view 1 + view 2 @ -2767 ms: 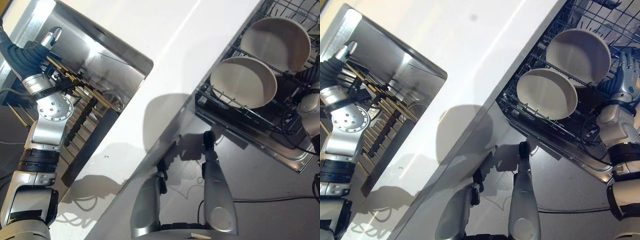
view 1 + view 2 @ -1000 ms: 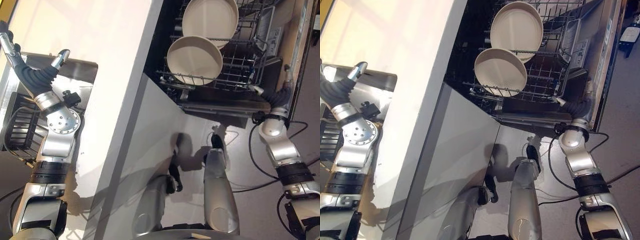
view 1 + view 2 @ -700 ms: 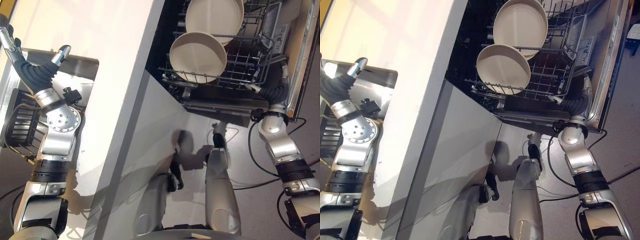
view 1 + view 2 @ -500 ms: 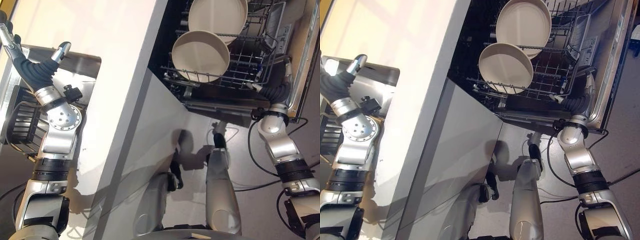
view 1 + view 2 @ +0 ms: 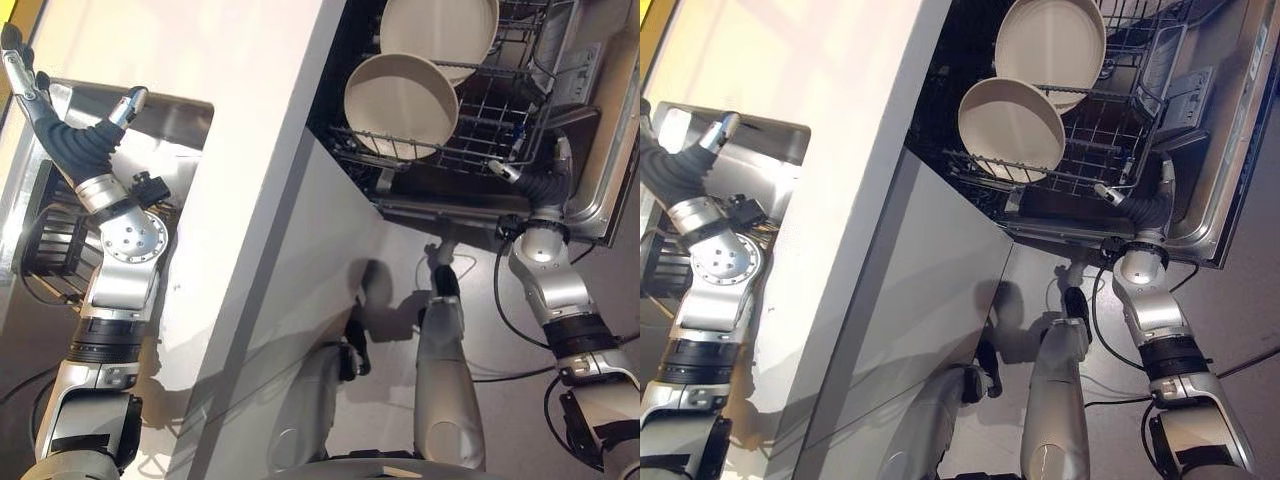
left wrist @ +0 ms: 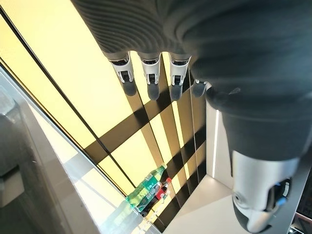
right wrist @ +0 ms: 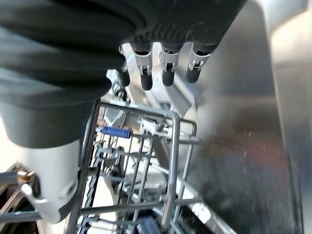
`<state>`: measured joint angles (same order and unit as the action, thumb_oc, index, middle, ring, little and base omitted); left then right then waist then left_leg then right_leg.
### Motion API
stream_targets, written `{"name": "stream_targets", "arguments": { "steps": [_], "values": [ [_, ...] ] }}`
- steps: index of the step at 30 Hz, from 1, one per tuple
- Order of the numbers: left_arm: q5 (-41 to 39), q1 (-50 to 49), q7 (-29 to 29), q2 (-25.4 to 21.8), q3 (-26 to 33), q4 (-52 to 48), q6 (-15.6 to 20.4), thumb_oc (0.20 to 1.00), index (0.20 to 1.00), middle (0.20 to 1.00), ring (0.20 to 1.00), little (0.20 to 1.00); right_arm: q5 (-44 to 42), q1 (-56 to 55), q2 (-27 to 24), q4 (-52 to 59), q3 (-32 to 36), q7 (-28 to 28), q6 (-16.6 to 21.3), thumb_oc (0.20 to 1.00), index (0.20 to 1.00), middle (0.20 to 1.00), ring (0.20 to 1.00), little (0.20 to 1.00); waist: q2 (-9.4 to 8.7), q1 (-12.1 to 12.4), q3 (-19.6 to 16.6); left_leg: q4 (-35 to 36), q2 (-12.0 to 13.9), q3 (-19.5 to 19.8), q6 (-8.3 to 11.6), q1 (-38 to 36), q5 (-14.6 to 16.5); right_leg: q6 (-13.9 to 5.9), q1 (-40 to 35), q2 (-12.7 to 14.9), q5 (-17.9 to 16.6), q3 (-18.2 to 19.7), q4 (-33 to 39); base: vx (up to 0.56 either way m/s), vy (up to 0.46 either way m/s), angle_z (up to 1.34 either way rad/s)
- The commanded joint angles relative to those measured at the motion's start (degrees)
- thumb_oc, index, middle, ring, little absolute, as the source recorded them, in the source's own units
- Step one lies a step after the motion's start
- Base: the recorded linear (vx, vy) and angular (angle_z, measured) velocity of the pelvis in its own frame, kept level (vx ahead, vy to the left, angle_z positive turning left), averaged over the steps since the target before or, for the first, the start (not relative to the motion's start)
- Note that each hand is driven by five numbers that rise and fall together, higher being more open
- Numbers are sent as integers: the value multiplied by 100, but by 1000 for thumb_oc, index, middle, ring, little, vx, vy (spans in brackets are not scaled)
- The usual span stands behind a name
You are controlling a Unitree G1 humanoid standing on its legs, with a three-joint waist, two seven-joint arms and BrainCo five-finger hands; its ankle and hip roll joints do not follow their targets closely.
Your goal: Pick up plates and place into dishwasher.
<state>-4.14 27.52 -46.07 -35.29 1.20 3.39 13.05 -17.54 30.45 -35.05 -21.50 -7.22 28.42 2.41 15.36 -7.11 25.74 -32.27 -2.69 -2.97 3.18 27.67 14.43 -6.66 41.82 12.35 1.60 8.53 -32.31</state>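
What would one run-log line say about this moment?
plates: two plates standing in dishwasher rack | right robot hand: open, empty, by rack | left robot hand: open, empty, above sink

A white countertop (image 5: 250, 120) ran diagonally across the scene, with a stainless sink (image 5: 170, 130) recessed at its left. The cabinet front (image 5: 300, 300) below was grey, the floor (image 5: 500, 340) grey. Yellow wall panels (image 6: 73, 87) were divided by dark strips.

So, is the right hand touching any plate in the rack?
Apart. In the right eye view the right hand sits at the rack's outer corner, with bare wire between it and the nearer plate.
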Motion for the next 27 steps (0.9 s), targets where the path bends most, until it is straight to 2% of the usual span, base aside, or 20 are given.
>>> {"name": "stream_targets", "arguments": {
  "steps": [1,8,14,15,27],
  "values": [
    [109,-409,-73,279,-126,-51,51,1000,1000,1000,1000,1000,-125,1174,58,-20,-258,-451,366,1000,1000,1000,1000,1000,239,277,405,149,-155,73,-39,643,-688,268,-179,316,530,104,-369,35,31,6],
    [61,-494,-44,308,-113,-55,62,1000,1000,1000,1000,1000,-52,1370,94,5,-446,-670,349,1000,1000,1000,1000,1000,269,396,405,101,-221,62,-65,688,-691,279,-158,411,489,50,-388,53,39,11],
    [-30,-593,-14,301,-82,-140,11,1000,1000,1000,1000,1000,76,1416,84,42,-476,-697,305,1000,1000,1000,1000,1000,258,483,405,98,-259,57,-92,668,-728,289,-227,465,425,-19,-359,72,44,14],
    [-49,-614,3,294,-72,-143,4,1000,1000,1000,1000,1000,93,1419,73,42,-472,-708,296,1000,1000,1000,1000,1000,247,498,405,44,-260,59,-92,650,-659,292,-252,473,502,-34,-424,67,29,17],
    [-118,-794,122,194,76,-218,-64,1000,1000,1000,1000,1000,165,1545,-23,225,-343,-633,253,1000,1000,1000,1000,1000,179,733,405,-34,-282,86,-147,680,-671,331,-321,593,517,-255,-581,52,-5,18]
  ]
}}
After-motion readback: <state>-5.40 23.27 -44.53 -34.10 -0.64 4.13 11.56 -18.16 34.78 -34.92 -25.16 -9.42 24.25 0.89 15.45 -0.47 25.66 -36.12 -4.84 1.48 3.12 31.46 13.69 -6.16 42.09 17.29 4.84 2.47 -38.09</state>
